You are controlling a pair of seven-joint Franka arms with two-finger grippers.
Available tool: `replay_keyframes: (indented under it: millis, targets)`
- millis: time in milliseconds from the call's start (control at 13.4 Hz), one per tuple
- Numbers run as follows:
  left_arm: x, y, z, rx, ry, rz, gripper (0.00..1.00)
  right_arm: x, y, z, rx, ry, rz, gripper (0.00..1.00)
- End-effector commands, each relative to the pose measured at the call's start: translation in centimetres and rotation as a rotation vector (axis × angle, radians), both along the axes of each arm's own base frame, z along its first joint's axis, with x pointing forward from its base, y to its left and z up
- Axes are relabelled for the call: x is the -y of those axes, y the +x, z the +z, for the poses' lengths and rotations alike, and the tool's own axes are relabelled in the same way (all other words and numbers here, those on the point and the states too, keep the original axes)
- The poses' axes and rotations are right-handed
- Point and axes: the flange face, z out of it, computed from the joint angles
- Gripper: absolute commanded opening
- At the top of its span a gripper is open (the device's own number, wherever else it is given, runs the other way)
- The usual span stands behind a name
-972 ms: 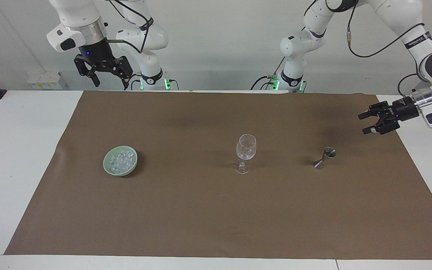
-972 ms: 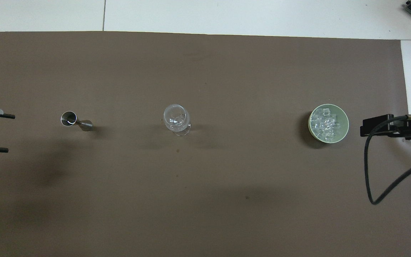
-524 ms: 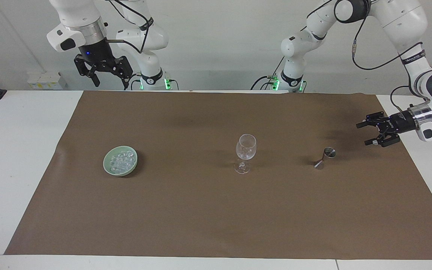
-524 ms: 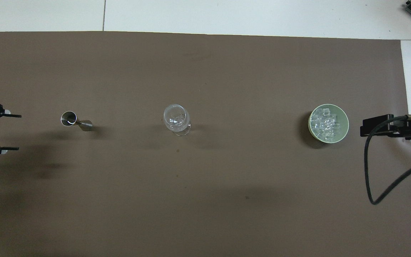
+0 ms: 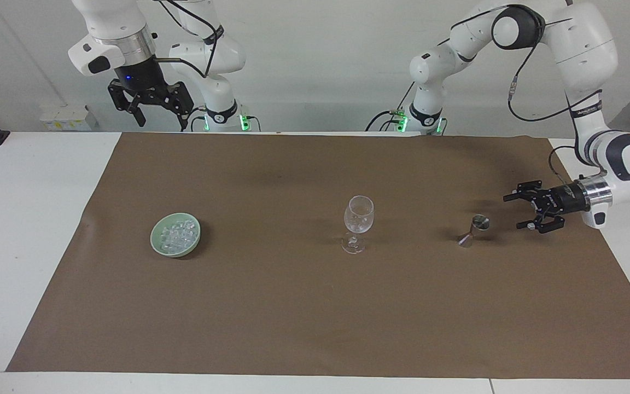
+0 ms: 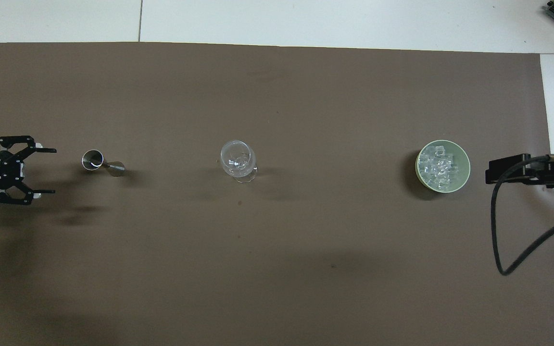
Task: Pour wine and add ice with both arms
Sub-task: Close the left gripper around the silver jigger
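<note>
One brown paper mat covers the white table. Three items stand on it in a row, well apart from each other:
- one small silver metal double-cone jigger, upright, toward the left arm's end
- one clear stemmed wine glass, upright, mid-table, between the other two
- one pale green round bowl, toward the right arm's end, holding the ice: many small clear cubes in a pile, too many to count

Two arms, one gripper each.

Left gripper: black, turned sideways, low over the mat near the jigger on the side toward the left arm's end, fingers spread wide, pointing at the jigger, not touching it, holding nothing.

Right gripper: raised high over the mat, at the right arm's end, waiting. Fingers apart, holding nothing.
</note>
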Motion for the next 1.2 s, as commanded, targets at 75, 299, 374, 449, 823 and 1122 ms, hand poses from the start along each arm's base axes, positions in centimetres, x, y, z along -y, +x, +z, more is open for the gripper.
replay_keyframes:
  millis: [75, 299, 374, 449, 823, 1122]
  targets:
    - [0.9, 1.2, -1.9, -0.026, -0.042, 0.035, 1.00, 0.4, -0.5, 0.1, -0.011, 0.010, 0.005, 1.00]
    - [1.8, 1.8, -3.0, -0.028, -0.053, 0.050, 1.00, 0.4, -0.5, 0.1, -0.011, 0.010, 0.007, 1.00]
    - [1.8, 1.9, -3.5, -0.031, -0.053, 0.058, 1.00, 0.4, -0.5, 0.1, -0.011, 0.010, 0.007, 1.00]
    - [1.9, 1.9, -3.8, -0.033, -0.049, 0.061, 1.00, 0.4, -0.5, 0.1, -0.011, 0.010, 0.005, 1.00]
    - [3.2, 2.3, -6.2, -0.052, -0.096, 0.076, 1.00, 0.4, -0.5, 0.1, -0.011, 0.010, 0.005, 1.00]
    - [4.5, 2.7, -6.5, -0.054, -0.113, 0.066, 1.00, 0.4, -0.5, 0.1, -0.011, 0.010, 0.007, 1.00]
